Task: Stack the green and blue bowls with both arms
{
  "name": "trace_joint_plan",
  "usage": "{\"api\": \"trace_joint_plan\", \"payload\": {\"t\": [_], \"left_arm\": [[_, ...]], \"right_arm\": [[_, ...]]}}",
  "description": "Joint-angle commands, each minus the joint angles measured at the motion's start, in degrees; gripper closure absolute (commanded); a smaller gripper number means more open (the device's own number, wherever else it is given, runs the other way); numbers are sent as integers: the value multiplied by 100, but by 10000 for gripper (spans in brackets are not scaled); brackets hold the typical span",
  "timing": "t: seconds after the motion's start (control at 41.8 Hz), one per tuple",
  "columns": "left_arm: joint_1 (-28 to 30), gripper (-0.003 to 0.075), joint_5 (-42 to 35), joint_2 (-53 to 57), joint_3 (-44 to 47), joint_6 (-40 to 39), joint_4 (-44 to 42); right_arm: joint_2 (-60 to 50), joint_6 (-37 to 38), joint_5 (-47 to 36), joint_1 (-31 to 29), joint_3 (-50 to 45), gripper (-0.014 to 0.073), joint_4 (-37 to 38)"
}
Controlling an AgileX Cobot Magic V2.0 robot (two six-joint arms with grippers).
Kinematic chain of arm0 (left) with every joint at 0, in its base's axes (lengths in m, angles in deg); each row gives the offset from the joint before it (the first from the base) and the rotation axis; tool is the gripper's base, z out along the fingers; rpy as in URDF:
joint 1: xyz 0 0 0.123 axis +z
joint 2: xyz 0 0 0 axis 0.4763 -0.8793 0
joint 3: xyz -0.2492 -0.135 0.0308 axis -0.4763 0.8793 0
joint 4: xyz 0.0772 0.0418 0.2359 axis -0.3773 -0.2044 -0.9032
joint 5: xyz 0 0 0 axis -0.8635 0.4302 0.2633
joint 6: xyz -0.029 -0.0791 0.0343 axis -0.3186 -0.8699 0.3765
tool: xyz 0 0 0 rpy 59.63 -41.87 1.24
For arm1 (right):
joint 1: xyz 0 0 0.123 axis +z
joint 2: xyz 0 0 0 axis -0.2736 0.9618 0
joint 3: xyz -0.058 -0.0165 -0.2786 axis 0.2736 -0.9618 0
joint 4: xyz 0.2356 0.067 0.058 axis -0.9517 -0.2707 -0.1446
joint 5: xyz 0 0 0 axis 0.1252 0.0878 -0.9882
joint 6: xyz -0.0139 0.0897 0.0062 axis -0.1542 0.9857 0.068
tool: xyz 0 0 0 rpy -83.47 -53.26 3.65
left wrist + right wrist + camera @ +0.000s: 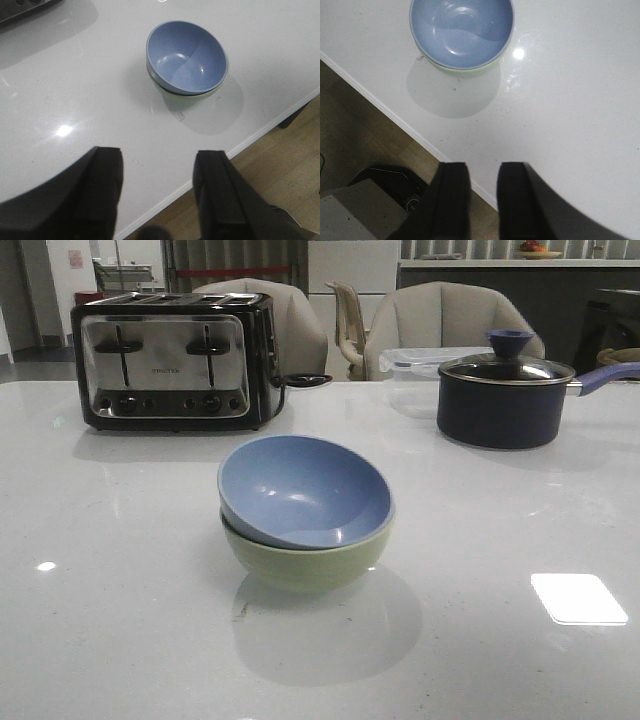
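The blue bowl (305,490) sits nested inside the green bowl (300,560), tipped a little so its rim leans to one side — the pair rests near the middle of the white table (120,620). Behind them stand a chrome toaster (170,360) and a dark saucepan (500,400) with a glass lid. The left gripper (157,192) hangs over the table edge with its fingers spread wide, holding nothing; the right gripper (483,197) hovers likewise, fingers parted by a narrow gap — both well apart from the bowls.
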Motion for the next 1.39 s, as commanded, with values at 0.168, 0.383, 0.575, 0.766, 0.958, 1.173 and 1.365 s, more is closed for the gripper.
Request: {"api": "trace_joint_plan", "payload": {"t": [0.168, 0.383, 0.575, 0.766, 0.958, 1.173, 1.365], "left_arm": [[-40, 614, -430, 16, -143, -59, 3], [-40, 622, -441, 16, -143, -59, 17], [-40, 622, -441, 16, -143, -59, 17], [-40, 622, -469, 39, -125, -59, 17], [868, 622, -1312, 788, 420, -20, -50], [2165, 622, -3459, 2151, 2149, -20, -159], [2846, 622, -5012, 3337, 3806, -20, -103]], "right_arm": [[-27, -19, -290, -6, 146, 555, 21], [-27, -19, -324, -6, 146, 554, 21], [-27, -19, -330, -6, 146, 554, 21], [-27, -19, -330, -6, 146, 554, 21], [-27, -19, -323, -6, 146, 554, 21], [-27, -19, -323, -6, 146, 554, 21], [-27, -19, -323, -6, 146, 554, 21]]}}
